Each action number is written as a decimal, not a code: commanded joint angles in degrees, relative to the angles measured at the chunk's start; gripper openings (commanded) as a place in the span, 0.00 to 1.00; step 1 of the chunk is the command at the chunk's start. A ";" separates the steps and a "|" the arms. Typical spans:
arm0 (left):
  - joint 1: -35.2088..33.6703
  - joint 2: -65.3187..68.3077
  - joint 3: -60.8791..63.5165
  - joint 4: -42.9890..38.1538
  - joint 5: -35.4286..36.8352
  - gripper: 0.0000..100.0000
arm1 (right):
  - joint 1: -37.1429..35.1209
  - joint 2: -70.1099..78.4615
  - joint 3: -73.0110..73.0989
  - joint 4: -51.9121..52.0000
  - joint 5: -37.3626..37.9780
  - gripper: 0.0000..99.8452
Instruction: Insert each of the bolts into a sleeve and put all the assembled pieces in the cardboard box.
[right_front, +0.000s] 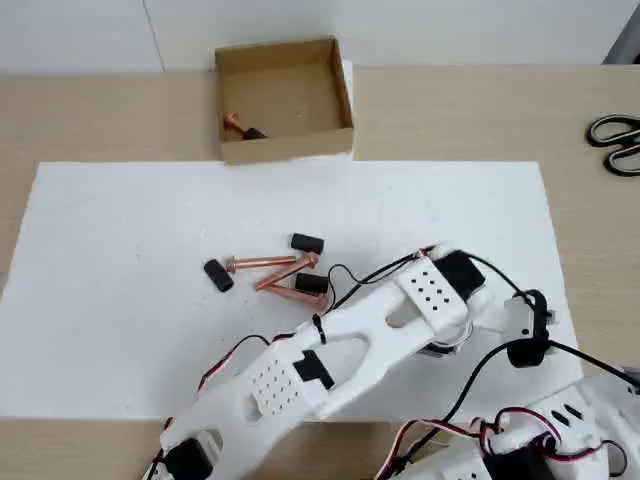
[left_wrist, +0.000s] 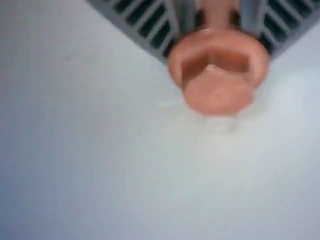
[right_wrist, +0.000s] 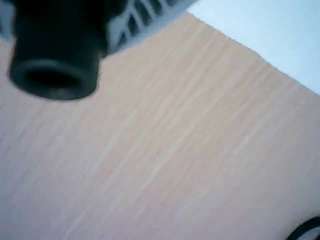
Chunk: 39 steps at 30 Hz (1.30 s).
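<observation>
My left gripper (left_wrist: 216, 14) is shut on a copper bolt (left_wrist: 216, 75), whose head faces the camera just above the white sheet (left_wrist: 100, 165). My right gripper (right_wrist: 75, 15) is shut on a black sleeve (right_wrist: 52, 55), its open end showing, held over the wooden table (right_wrist: 175, 150). In the high view, three loose copper bolts (right_front: 275, 275) and three black sleeves (right_front: 307, 242) lie together mid-sheet. The cardboard box (right_front: 285, 150) stands at the back, with one assembled piece (right_front: 240, 126) in its near left corner. The two arms meet at the sheet's front right.
The white sheet (right_front: 120, 300) covers most of the table. Scissors (right_front: 620, 140) lie on the bare wood at the far right. Cables (right_front: 480, 370) trail between the two arms near the front edge.
</observation>
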 joint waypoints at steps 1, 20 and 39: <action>-4.84 -2.99 -4.18 0.97 1.41 0.00 | 0.13 -0.40 -0.70 -0.40 -0.35 0.00; -15.03 -50.37 8.66 0.00 19.25 0.00 | -14.99 -0.31 -0.35 -0.40 -0.70 0.00; -34.99 -74.20 31.34 0.09 61.54 0.01 | -80.57 -0.22 18.81 -28.88 5.45 0.00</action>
